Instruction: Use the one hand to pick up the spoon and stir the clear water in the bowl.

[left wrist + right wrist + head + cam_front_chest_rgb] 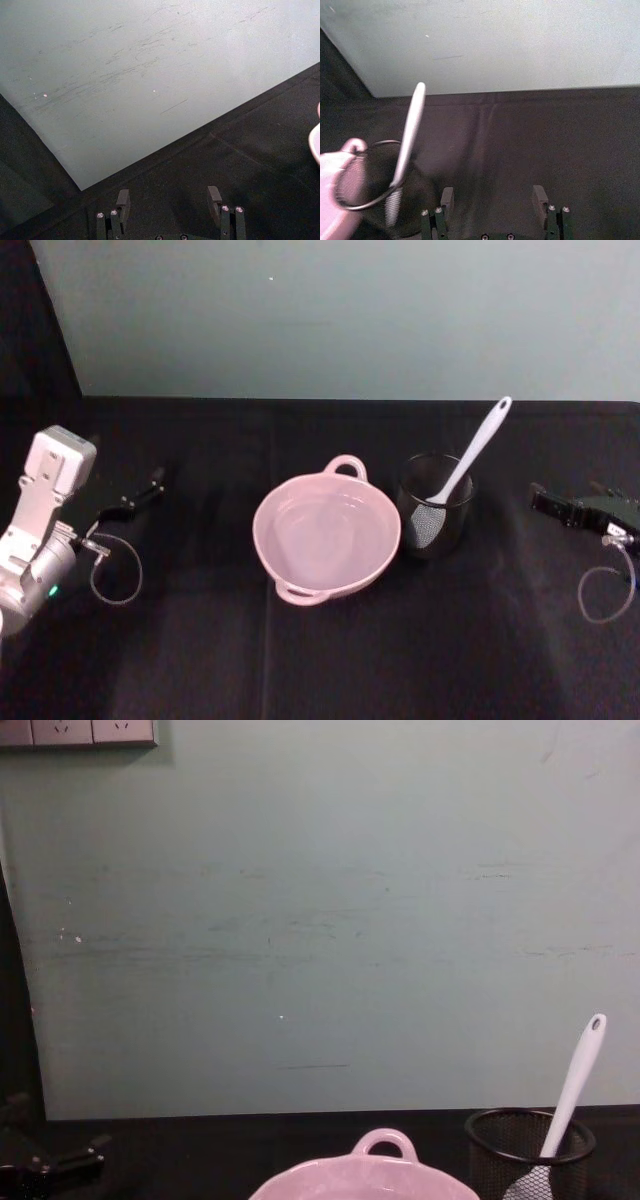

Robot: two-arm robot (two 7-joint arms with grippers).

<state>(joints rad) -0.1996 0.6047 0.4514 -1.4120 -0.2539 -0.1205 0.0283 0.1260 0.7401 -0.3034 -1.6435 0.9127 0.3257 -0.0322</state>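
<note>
white spoon (468, 462) stands in mesh cup (436, 506), left of the spread right tool (492, 196).

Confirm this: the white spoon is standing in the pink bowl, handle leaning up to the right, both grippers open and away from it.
Not quite. The spoon stands in the black mesh cup beside the bowl, as the head view shows. The rest holds: left gripper and right gripper are open, apart from it.

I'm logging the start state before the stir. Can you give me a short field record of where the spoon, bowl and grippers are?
spoon: standing tilted in the mesh cup, handle up
bowl: mid-table, left of the cup, nothing in it but water
left gripper: open, parked at table's left edge
right gripper: open, moving at right, near the cup
stage: spoon not yet picked up
</note>
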